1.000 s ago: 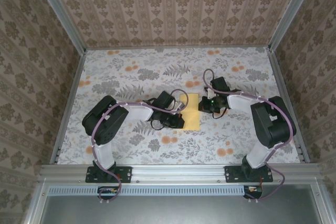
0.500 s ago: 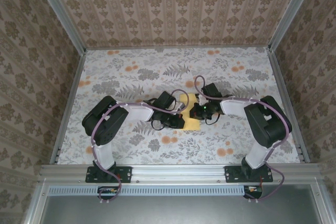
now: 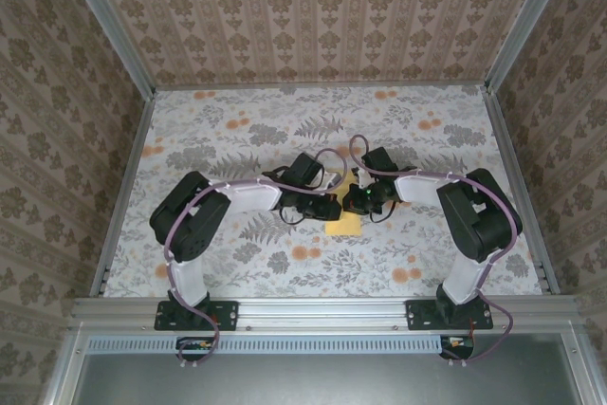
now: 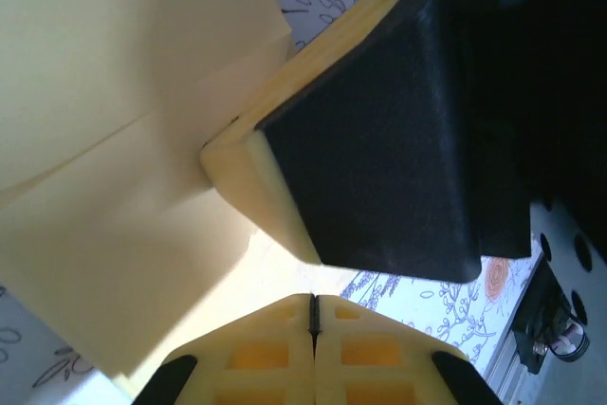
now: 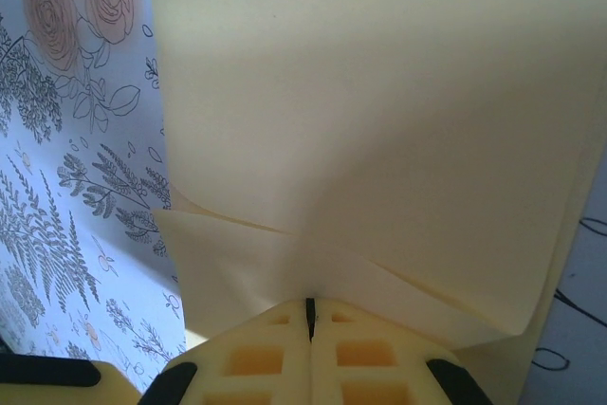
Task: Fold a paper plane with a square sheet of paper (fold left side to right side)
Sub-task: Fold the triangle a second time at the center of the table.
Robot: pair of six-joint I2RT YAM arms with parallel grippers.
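Paper (image 3: 343,226) shows from the top camera as a small pale-yellow patch near the middle of the table (image 3: 237,130). A second ago a longer strip of it lay in sight. Since then the right gripper (image 3: 359,199) has swung leftward to meet the left gripper (image 3: 328,204), and the two now sit nose to nose over the sheet, covering most of it. I take this as both arms bearing on a fold to set its crease, not as carrying the sheet anywhere. No tray, box or bin stands on the table. The paper lies straight on the flowered cloth.

The left wrist camera shows the left gripper's own fingers closed tip to tip, with only a thin seam between them and nothing visible in that seam. Just ahead, the right gripper's black-backed finger comes down onto the paper, which spreads to the left in at least two overlapping layers.

In the right wrist view its fingers are likewise closed tight, their tips touching the paper where several crease lines run together. Whether a layer is nipped between them I cannot tell. The sheet rises wide ahead of them, with cloth on the left. The fold looks part-made, and no dart shape has formed yet.
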